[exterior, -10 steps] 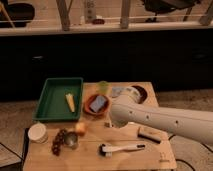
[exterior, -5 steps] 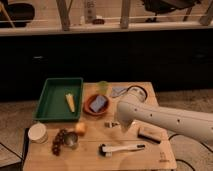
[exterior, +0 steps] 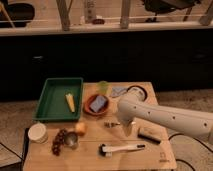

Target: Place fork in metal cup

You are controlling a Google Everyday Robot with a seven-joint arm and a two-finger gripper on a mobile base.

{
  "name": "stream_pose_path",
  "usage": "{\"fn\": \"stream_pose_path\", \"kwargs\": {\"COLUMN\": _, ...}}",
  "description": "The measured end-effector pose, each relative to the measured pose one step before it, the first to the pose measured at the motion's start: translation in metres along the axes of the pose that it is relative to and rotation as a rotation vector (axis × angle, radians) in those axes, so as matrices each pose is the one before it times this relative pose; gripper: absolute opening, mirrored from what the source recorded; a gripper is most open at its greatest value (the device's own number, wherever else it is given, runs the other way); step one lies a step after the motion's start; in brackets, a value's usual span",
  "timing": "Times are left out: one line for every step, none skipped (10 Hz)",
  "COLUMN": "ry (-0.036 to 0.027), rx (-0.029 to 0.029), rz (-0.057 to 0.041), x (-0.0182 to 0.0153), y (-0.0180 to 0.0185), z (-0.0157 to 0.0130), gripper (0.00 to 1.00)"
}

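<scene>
The fork [exterior: 111, 123] is a small silvery utensil lying on the wooden table [exterior: 95, 159] near its middle. The metal cup [exterior: 71, 140] stands upright at the front left, beside a bunch of dark grapes [exterior: 59, 142] and an orange fruit [exterior: 80, 128]. My white arm reaches in from the right. Its gripper [exterior: 128, 130] points down at the table just right of the fork, and I cannot tell whether it touches it. The cup is well to the left of the gripper.
A green tray [exterior: 50, 107] with a yellow item is at the back left. A pale green cup [exterior: 103, 86], an orange bowl [exterior: 88, 106], a white tub [exterior: 38, 133], a white-handled brush [exterior: 122, 148] and a dark block [exterior: 149, 135] are also on the table.
The end of my arm has shifted a little to the right and down, near the fork. The fork and the cup have not moved.
</scene>
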Motion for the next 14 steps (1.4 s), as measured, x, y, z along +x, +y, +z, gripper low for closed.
{"fn": "stream_pose_path", "kwargs": {"ry": -0.00187, "rx": -0.00344, "rz": 0.00845, "x": 0.00163, "y": -0.00149, "z": 0.00318, "gripper": 0.80}}
{"fn": "stream_pose_path", "kwargs": {"ry": -0.00078, "rx": -0.00450, "rz": 0.01209, "x": 0.00310, "y": -0.00147, "z": 0.00726, "gripper": 0.80}}
{"fn": "stream_pose_path", "kwargs": {"ry": -0.00393, "rx": -0.00552, "rz": 0.01798, "x": 0.00254, "y": -0.00122, "z": 0.00963, "gripper": 0.80}}
{"fn": "stream_pose_path", "kwargs": {"ry": -0.00099, "rx": -0.00583, "rz": 0.01531, "x": 0.00394, "y": 0.00106, "z": 0.00604, "gripper": 0.80}}
{"fn": "stream_pose_path", "kwargs": {"ry": -0.00038, "rx": -0.00536, "rz": 0.01652, "x": 0.00437, "y": 0.00177, "z": 0.00520, "gripper": 0.80}}
{"fn": "stream_pose_path", "kwargs": {"ry": -0.00479, "rx": -0.01052, "rz": 0.01874, "x": 0.00345, "y": 0.00369, "z": 0.00876, "gripper": 0.80}}
{"fn": "stream_pose_path", "kwargs": {"ry": -0.00417, "rx": -0.00667, "rz": 0.01437, "x": 0.00235, "y": 0.00214, "z": 0.00672, "gripper": 0.78}}
{"fn": "stream_pose_path", "kwargs": {"ry": -0.00763, "rx": -0.00470, "rz": 0.01511, "x": 0.00188, "y": 0.00180, "z": 0.00619, "gripper": 0.71}}
{"fn": "stream_pose_path", "kwargs": {"ry": -0.01806, "rx": 0.00202, "rz": 0.01674, "x": 0.00166, "y": 0.00027, "z": 0.00473, "gripper": 0.62}}
{"fn": "stream_pose_path", "kwargs": {"ry": -0.01071, "rx": 0.00660, "rz": 0.00783, "x": 0.00124, "y": -0.00085, "z": 0.00068, "gripper": 0.49}}
{"fn": "stream_pose_path", "kwargs": {"ry": 0.00343, "rx": -0.00542, "rz": -0.00644, "x": -0.00072, "y": 0.00174, "z": -0.00108, "gripper": 0.41}}
{"fn": "stream_pose_path", "kwargs": {"ry": 0.00202, "rx": -0.00787, "rz": 0.00119, "x": 0.00107, "y": 0.00302, "z": -0.00222, "gripper": 0.32}}
{"fn": "stream_pose_path", "kwargs": {"ry": 0.00139, "rx": 0.00289, "rz": 0.00193, "x": 0.00138, "y": -0.00032, "z": -0.00460, "gripper": 0.19}}
{"fn": "stream_pose_path", "kwargs": {"ry": -0.00003, "rx": 0.00149, "rz": -0.00057, "x": -0.00012, "y": -0.00062, "z": -0.00213, "gripper": 0.12}}
